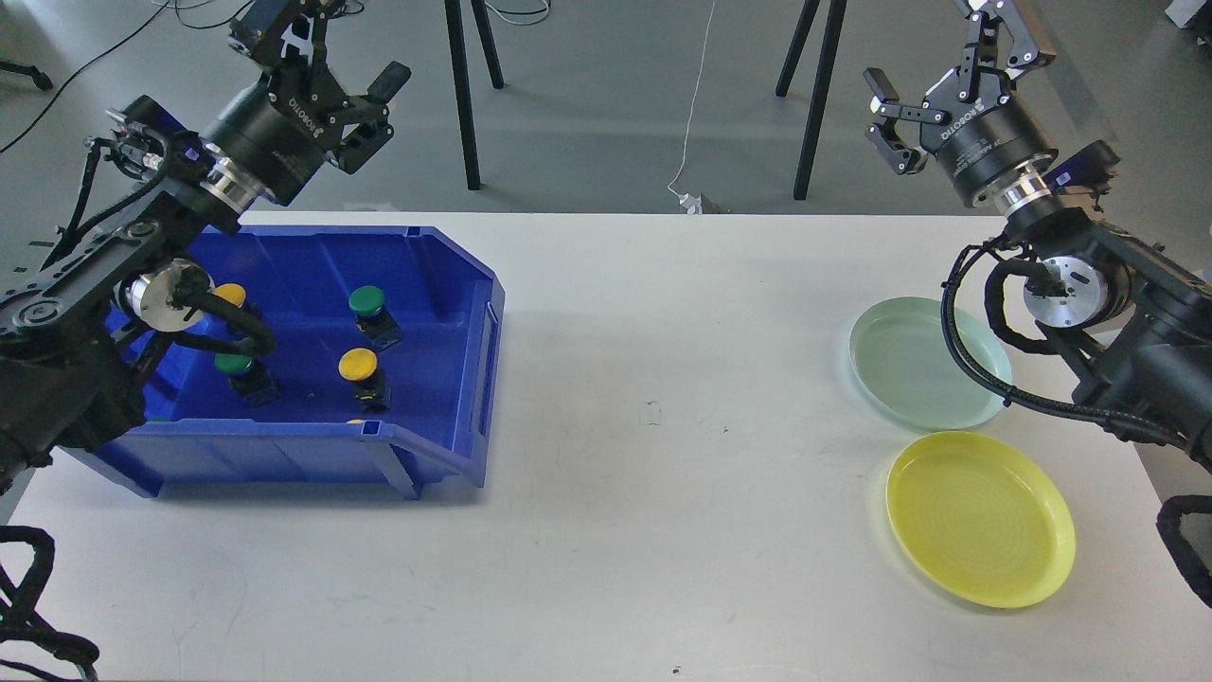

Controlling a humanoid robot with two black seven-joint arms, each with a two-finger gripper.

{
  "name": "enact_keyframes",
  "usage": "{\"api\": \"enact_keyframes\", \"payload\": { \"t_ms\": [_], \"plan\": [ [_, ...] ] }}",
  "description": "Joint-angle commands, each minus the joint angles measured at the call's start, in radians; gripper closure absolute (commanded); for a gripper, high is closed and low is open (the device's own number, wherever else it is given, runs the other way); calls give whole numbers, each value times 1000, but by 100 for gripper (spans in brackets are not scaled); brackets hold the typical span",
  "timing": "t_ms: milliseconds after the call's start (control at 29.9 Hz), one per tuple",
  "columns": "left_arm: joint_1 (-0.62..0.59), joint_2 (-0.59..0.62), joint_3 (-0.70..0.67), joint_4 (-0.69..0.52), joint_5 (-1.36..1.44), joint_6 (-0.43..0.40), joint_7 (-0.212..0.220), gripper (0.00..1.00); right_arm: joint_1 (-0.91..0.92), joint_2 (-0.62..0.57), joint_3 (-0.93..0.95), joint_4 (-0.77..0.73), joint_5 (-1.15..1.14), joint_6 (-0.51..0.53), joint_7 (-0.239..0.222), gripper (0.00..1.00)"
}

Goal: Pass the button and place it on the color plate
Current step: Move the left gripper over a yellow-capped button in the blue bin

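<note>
Left gripper (322, 52): raised above the far left corner of the bin (445, 260), fingers spread apart, nothing between them. It is well clear of the bin's contents.

Right gripper (947, 66): raised above the far right edge of the table (663, 379), fingers likewise spread, nothing held. It hangs behind and above the green plate (909, 365).

Bin: blue, on the left side of the table, open front facing right. Inside lie the buttons, all on black bases. A green button (367, 301) sits toward the back middle. A yellow button (358, 363) lies just in front of it. A second green button (234, 365) lies to the left, partly behind the left arm's cable. A second yellow button (230, 296) shows at the far left, mostly hidden by the arm. A sliver of yellow peeks over the near wall; what it belongs to cannot be told.

Plates: the green plate and the yellow plate (980, 519) sit on the right side of the table, near one another, the yellow one nearer the viewer. Both carry nothing. A cable from the right arm crosses the green plate's right rim
</note>
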Motion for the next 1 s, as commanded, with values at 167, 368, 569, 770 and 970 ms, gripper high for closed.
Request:
{"api": "enact_keyframes", "payload": {
  "t_ms": [167,368,569,770,970],
  "plan": [
    [13,20,-4,6,-2,0,0,0,-1,-2,4,0,2,0,0,1],
    [21,-72,-36,-141,-28,0,0,0,-8,-4,6,-1,3,0,0,1],
    [52,27,-80,-520,5,0,0,0,-12,-11,6,-1,3,0,0,1],
    [-117,306,109,-612,272,0,0,0,-13,-11,6,-3,3,0,0,1],
    [-439,517,522,-611,608,0,0,0,-28,-8,8,-9,8,0,0,1]
  ]
}}
